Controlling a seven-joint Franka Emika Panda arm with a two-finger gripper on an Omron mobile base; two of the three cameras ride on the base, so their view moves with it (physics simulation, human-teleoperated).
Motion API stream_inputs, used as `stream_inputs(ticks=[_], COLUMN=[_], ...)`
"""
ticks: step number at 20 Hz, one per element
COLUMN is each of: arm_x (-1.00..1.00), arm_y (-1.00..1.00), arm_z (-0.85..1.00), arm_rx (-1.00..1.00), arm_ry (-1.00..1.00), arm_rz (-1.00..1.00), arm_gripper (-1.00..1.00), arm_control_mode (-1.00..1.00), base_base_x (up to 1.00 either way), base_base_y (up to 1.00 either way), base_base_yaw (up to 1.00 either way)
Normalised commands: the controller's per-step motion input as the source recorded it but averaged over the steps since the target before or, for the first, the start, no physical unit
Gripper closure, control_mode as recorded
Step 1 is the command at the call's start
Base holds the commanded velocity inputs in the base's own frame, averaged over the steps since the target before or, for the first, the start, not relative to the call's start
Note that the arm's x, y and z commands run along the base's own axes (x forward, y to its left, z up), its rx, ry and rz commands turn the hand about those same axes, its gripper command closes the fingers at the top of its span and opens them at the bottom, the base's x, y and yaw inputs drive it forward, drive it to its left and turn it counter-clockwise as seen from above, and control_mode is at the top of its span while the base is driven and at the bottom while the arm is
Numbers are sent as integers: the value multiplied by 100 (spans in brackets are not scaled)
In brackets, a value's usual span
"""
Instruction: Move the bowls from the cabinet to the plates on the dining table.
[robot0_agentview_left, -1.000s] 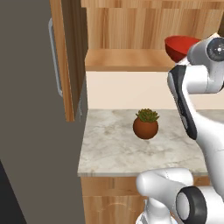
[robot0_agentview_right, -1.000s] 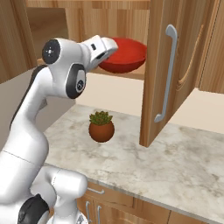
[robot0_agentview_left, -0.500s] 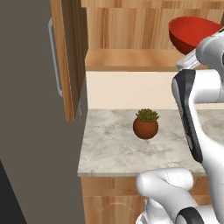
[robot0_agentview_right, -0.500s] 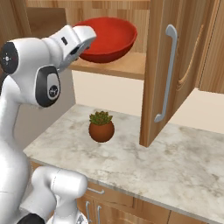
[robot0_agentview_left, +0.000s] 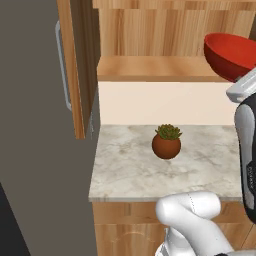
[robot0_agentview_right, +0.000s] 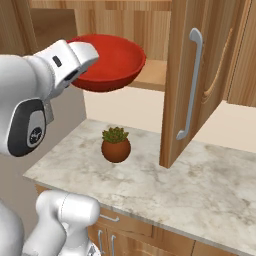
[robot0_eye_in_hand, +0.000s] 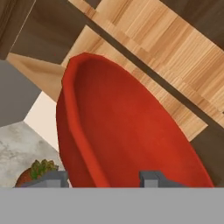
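Hand view, red bowl (robot0_eye_in_hand: 131, 135) rim between fingers (robot0_eye_in_hand: 151, 178)

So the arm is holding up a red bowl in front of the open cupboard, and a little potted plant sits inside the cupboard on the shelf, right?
Not quite. The potted plant stands on the marble counter below the cupboard, as the right base view shows. The red bowl is indeed held up.
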Motion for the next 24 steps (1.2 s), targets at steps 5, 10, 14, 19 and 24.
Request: stream_inputs(ticks=[5, 10, 14, 19, 24], arm_x=[-89, -44, 0, 0, 3], arm_y=[15, 40, 8, 6, 8], arm_z=[-1, -32, -68, -51, -12], arm_rx=[0, -1, 0, 0, 0], arm_ry=[0, 7, 13, 1, 4], arm_rz=[9, 6, 3, 0, 0], arm_gripper=[100, 100, 100, 100, 100], arm_control_mode=[-100, -100, -100, -100, -100], base_base_x=[0, 0, 0, 0, 0], base_base_y=[0, 0, 0, 0, 0], base_base_yaw=[0, 0, 0, 0, 0])
